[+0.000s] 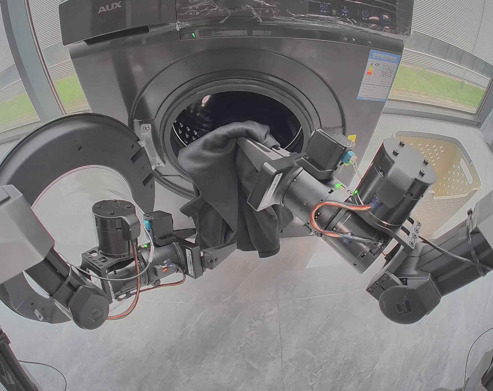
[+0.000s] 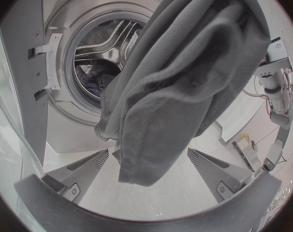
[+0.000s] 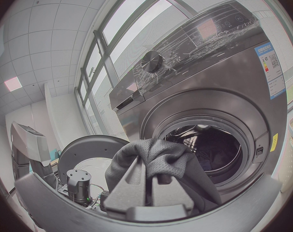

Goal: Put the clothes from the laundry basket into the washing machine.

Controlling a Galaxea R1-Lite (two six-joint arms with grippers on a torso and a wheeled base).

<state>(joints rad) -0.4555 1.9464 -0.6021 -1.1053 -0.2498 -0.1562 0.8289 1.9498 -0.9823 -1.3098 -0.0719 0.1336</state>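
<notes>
Grey tiled floor (image 1: 290, 321) in front of tall windows, with a grey metal front-loading washing machine (image 1: 121, 77) at its centre. Its round door (image 1: 67, 147) is swung wide open to the robot's left.

The right gripper (image 1: 245, 145) is clamped on a dark grey knit garment (image 1: 219, 191) right at the drum mouth. The top bunch of cloth sits at the opening's lower rim; the rest drapes down outside the front panel.

The left gripper (image 2: 147, 151) sits low under the garment with its fingers apart, gripping nothing. The hem hangs between them; can't tell if it touches.

Some dark clothes (image 2: 98, 81) are already in the steel drum. A beige perforated plastic laundry basket (image 1: 458, 175) stands on the floor to the machine's right, and the part in view looks bare.

Step in hand: loading, with the garment at the door but not yet inside. This is likely late in the task.

Next, the right arm needs to push deeper past the door seal before releasing. Otherwise the hanging bulk would probably drag the garment back out onto the floor. The left gripper is well placed to lift the dangling tail in over the rim.
</notes>
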